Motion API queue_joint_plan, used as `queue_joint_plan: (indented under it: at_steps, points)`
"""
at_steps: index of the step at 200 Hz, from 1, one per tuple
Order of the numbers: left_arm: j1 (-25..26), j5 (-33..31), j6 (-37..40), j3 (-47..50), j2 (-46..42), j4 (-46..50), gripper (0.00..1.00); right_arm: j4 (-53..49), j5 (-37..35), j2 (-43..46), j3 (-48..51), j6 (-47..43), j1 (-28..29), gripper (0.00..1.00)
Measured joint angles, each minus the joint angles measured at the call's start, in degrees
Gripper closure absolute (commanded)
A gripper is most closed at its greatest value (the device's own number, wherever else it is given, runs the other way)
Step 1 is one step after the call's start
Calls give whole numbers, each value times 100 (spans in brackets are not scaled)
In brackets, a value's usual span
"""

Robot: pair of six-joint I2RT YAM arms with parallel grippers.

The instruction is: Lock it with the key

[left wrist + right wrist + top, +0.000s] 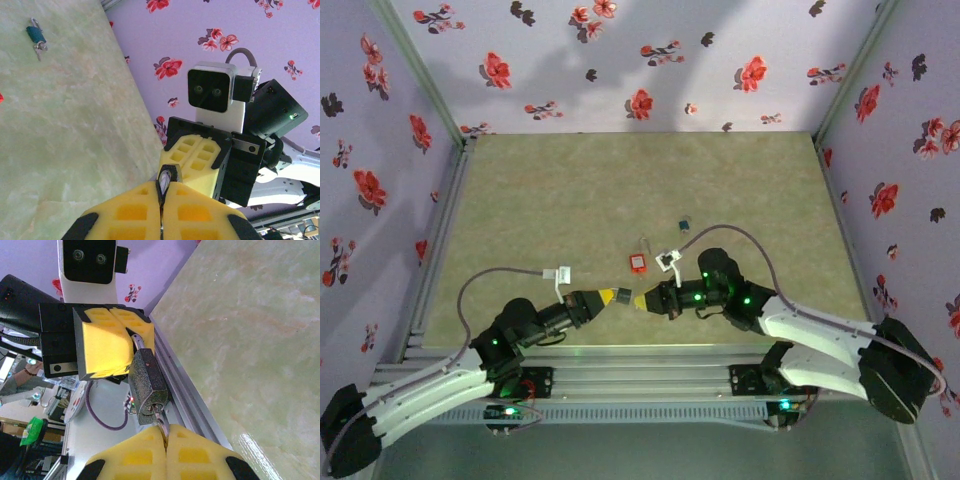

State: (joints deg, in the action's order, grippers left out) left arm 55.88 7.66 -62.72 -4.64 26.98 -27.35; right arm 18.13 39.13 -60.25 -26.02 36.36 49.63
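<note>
A dark speckled lock [147, 380] hangs in the air above the table's near edge, between my two grippers. My left gripper [162, 192] is shut on its far end, and the lock [168, 181] pokes out past the yellow pads. The key [161, 421] sits in the keyhole on the lock's right end, with my right gripper [165, 432] shut on its blade. From above, the left gripper [612, 296] and right gripper [640, 301] meet tip to tip. A small red-orange padlock [637, 263] lies on the mat just beyond them, touched by neither.
A teal padlock [685, 228] with keys lies further back on the green mat [620, 190]; it also appears in the left wrist view [36, 34]. An aluminium rail [182, 390] runs along the near edge under the grippers. Flowered walls close in three sides.
</note>
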Motion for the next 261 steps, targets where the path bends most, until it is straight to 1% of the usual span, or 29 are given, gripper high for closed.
queue_joint_plan:
  at_steps: [35, 83, 111, 138, 165, 193, 229, 246, 261]
  points:
    - [-2, -15, 2, 2, -225, 160, 100, -48, -13, 79, 0, -33, 2, 100]
    - [-116, -92, 7, 0, -529, 431, 100, -330, -170, 431, 0, -44, -85, 100]
    - [-186, -111, 72, -68, -527, 966, 100, -442, -337, 627, 13, -39, -317, 100]
    - [-273, -70, 302, -483, -203, 1622, 100, -535, -623, 999, 116, 15, -793, 100]
    - [-369, 138, 605, -1108, 612, 2000, 100, -835, -1189, 1558, 164, 92, -1268, 100]
    - [-433, 479, 984, -1869, 2020, 2151, 100, -1462, -2090, 2052, 70, 114, -1438, 100]
    - [-452, 946, 1499, -3036, 3871, 2509, 100, -2409, -3447, 2312, -463, 109, -1495, 100]
    - [-452, 1172, 1733, -3683, 4662, 2691, 100, -2651, -4033, 2345, -664, 109, -1593, 100]
    - [-452, 1340, 1941, -4273, 5263, 2903, 100, -2758, -4391, 2343, -717, 114, -1725, 100]
